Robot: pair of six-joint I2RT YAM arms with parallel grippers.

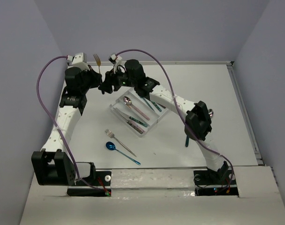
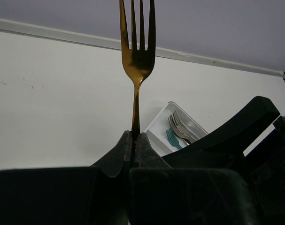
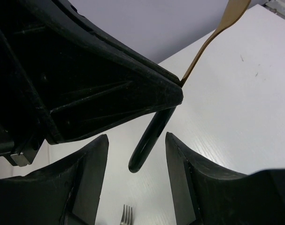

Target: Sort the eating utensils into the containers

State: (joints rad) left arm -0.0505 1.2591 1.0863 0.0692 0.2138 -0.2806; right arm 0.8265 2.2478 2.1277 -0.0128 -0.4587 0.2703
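My left gripper (image 2: 134,136) is shut on a gold-headed fork (image 2: 138,56) with a dark handle and holds it upright, tines up, above the table at the back left (image 1: 97,60). My right gripper (image 3: 136,150) is open, its fingers on either side of the fork's dark handle end (image 3: 151,140) without touching it. The white three-compartment tray (image 1: 115,105) lies mid-table with several utensils in it, and also shows in the left wrist view (image 2: 162,123). A silver fork (image 1: 119,140) and a blue spoon (image 1: 111,146) lie on the table in front.
A teal-handled utensil (image 1: 187,140) lies partly hidden under the right arm's elbow, and a silver spoon bowl (image 1: 211,112) shows beside it. The two arms meet close together at the back left. Grey walls border the table.
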